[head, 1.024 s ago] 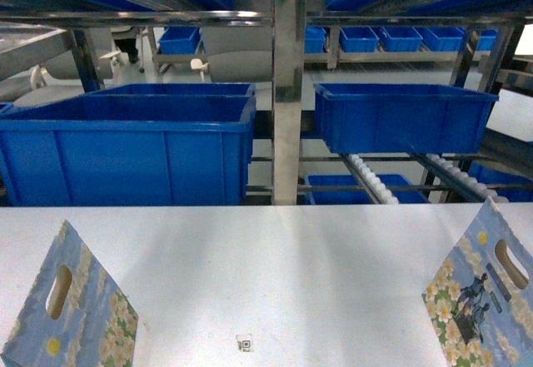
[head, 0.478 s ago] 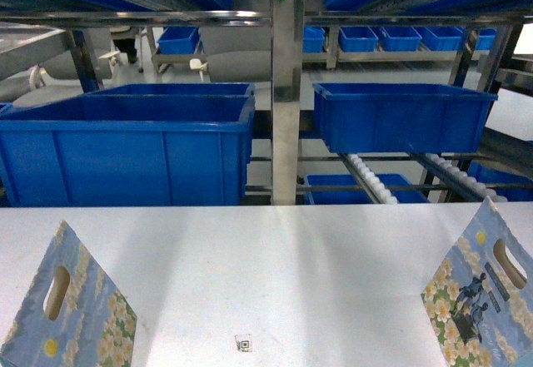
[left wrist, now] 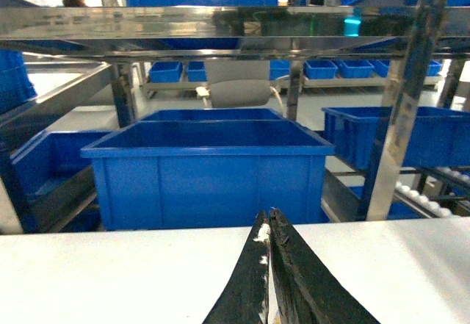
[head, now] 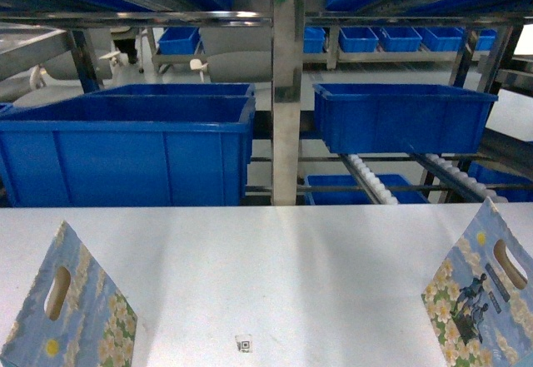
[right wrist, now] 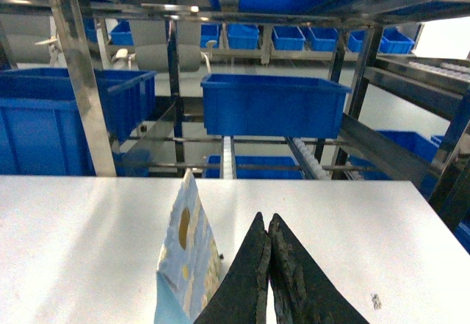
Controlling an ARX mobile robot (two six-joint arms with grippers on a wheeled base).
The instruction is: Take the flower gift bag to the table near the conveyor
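Two flower gift bags standing upright on the white table [head: 275,275], one in each lower corner of the head view. Left flower gift bag [head: 67,313]: pale blue paper printed with white and yellow blossoms, an oval die-cut handle slot near its peaked top, lower edge cut off by the frame. Right flower gift bag [head: 483,296]: same blue ground and flower print, plus a dark figure motif at lower centre, handle slot tilted toward the upper right. Seen edge-on in the right wrist view [right wrist: 185,258], narrow and tall, just left of the right pincer [right wrist: 269,225].

Right pincer closed, its black fingertips pressed together, empty, low in the frame above the table. Left pincer [left wrist: 267,221] likewise closed on nothing, tips meeting over bare tabletop; white flecks along the seam, possibly worn padding, hard to tell.

Small square QR sticker [head: 244,344] at bottom centre of the head view, between the bags.

Beyond the table's far edge, the stainless conveyor [head: 287,76] with white rollers [head: 371,182] at middle right. Large blue bin [head: 129,146] at left, smaller blue bin [head: 400,117] at right.
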